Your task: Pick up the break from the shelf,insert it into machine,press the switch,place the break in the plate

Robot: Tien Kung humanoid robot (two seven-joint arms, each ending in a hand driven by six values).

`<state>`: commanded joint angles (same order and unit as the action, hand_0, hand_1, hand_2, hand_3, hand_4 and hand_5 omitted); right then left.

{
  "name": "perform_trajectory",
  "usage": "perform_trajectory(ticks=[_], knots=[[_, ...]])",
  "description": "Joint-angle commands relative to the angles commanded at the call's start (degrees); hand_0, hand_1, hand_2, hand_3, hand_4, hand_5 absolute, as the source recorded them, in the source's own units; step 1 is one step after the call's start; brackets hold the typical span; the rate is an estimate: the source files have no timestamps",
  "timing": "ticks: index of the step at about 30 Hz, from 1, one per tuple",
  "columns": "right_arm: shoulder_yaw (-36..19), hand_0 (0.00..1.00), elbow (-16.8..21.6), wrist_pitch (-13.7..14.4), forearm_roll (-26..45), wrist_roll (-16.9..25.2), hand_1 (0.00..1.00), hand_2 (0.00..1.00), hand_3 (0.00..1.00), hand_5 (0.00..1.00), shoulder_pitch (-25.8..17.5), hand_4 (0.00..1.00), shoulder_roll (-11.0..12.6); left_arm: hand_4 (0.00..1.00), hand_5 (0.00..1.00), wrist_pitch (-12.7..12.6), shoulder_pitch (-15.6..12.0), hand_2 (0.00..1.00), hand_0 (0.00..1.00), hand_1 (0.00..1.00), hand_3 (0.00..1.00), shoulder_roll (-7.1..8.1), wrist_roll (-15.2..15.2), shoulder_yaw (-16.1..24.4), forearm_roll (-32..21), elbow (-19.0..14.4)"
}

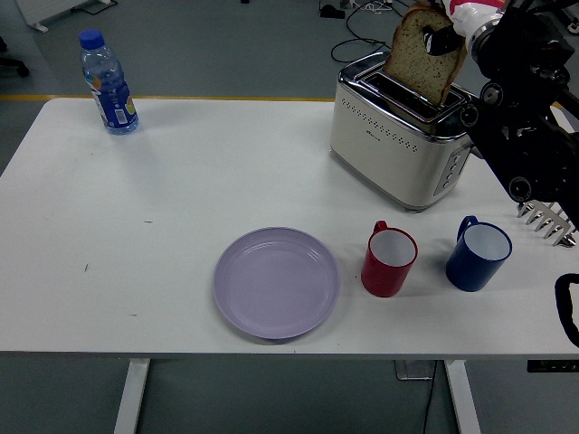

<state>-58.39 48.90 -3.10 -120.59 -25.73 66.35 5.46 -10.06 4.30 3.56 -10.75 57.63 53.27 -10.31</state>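
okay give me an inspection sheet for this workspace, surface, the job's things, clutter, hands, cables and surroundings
Surface: white table, a few small dark specks.
Job's things: bread slice held tilted over the toaster slots, not inserted; purple plate empty, near front edge.
Clutter: red mug and blue mug right of the plate; water bottle at far left corner; metal rack at right edge.
Hands: right hand pinches the bread; left nothing seen.
Cables: black cables on the floor behind the toaster.
Surroundings: grey floor, yellow line at left.
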Motion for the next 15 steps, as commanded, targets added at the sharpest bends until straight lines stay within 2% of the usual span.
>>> perform_trajectory(ticks=[6,15], knots=[[-0.3,0.199,0.0,-1.0,0.3,-1.5,0.323,0.414,0.49,0.002,0.6,0.51,-1.3,0.388,0.998,-0.2,0.0,0.648,0.667,0.635,0.618,0.11,0.0,0.0,0.2,0.0],[-0.3,0.203,-1.4,-0.8,-0.9,-1.3,0.323,0.414,0.491,0.002,0.5,0.51,-1.5,0.386,0.996,-0.9,0.2,0.641,0.667,0.63,0.614,0.2,0.2,0.0,0.1,0.0]])
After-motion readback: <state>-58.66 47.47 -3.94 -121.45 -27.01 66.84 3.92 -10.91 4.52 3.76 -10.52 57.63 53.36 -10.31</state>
